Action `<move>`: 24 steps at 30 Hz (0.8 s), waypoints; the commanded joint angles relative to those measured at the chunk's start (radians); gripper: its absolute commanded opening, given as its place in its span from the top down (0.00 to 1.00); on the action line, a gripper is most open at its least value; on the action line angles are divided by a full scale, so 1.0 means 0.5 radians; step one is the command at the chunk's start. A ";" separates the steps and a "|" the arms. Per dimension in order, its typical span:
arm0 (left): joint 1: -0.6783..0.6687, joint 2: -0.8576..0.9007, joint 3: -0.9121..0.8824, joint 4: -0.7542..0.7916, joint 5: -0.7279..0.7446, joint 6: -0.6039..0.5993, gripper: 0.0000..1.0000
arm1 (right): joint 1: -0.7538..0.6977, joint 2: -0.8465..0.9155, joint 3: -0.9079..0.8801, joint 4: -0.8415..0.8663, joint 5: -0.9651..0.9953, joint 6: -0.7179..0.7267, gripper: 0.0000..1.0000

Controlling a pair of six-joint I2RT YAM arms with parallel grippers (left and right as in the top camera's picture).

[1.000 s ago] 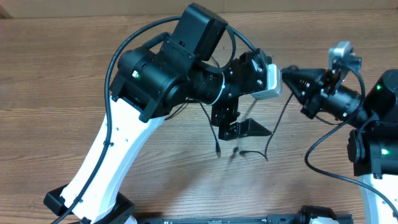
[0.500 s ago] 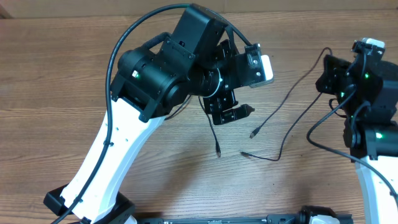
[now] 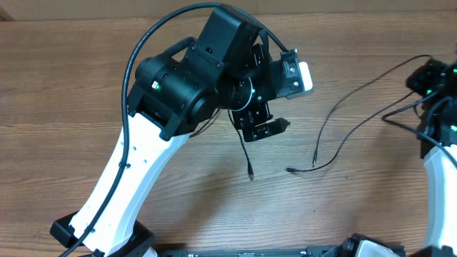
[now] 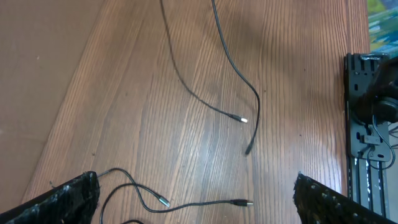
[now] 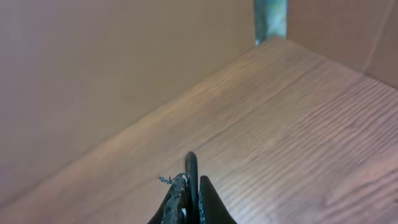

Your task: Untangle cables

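Note:
Two thin black cables lie on the wooden table. One cable hangs from under my left arm and ends in a plug at the table's middle. It also shows in the left wrist view, between the fingers, with both plug ends loose. My left gripper is open wide and empty above it. The other cable runs right in two strands from its plug ends to my right gripper. It also shows farther off in the left wrist view. My right gripper is shut on this cable.
The left arm's thick black hose arcs over the table's left half. A black rail runs along the table's front edge. Brown walls rise close behind the table's far right corner.
My right gripper has pulled far to the right with its cable. That cable's plug ends have slid right, away from the left cable. My left gripper turned early on, then stayed still.

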 commanded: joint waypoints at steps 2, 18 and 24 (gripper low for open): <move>-0.013 0.005 -0.003 0.003 -0.004 0.023 0.00 | -0.227 0.211 0.042 0.128 -0.031 0.187 0.96; -0.013 0.005 -0.003 0.003 -0.004 0.023 0.00 | -1.111 0.612 0.042 0.320 -0.024 0.185 0.96; -0.013 0.005 -0.003 0.003 -0.004 0.023 0.00 | -1.286 0.613 0.042 0.288 -0.024 0.185 0.87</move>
